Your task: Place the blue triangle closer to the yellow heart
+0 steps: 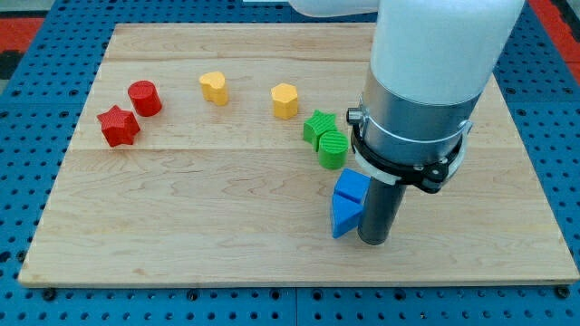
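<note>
The blue triangle [343, 216] lies on the wooden board [199, 199] right of centre, near the view's bottom. A blue cube [352, 186] touches it just above. My tip [375, 241] stands right beside the triangle, on its right side, touching or nearly touching it. The yellow heart [214, 87] sits far off toward the view's upper left. A yellow hexagon-like block [285, 100] lies between them, nearer the top.
A green star [318, 126] and a green cylinder [333, 149] sit just above the blue blocks. A red cylinder [144, 98] and a red star [119, 126] stand at the upper left. The arm's large white and grey body [426, 81] covers the board's upper right.
</note>
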You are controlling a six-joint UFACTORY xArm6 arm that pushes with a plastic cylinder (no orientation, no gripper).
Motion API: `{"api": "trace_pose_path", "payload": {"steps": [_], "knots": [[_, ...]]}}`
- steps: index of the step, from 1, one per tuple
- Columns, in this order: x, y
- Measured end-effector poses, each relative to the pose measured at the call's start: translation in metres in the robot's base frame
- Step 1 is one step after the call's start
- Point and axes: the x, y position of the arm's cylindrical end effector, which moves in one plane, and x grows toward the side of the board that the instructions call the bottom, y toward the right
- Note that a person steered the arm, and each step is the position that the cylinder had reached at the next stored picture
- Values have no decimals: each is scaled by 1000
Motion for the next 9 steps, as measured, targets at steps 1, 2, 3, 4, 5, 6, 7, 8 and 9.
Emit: {"api": "trace_pose_path", "payload": {"steps": [1,2,3,4,5,6,7,8,9], "knots": [[1,0],[8,28],[-13,-30],[-30,-81],[-96,-119],[-135,-137],[-131,-145],[-197,-159],[-188,-158]]}}
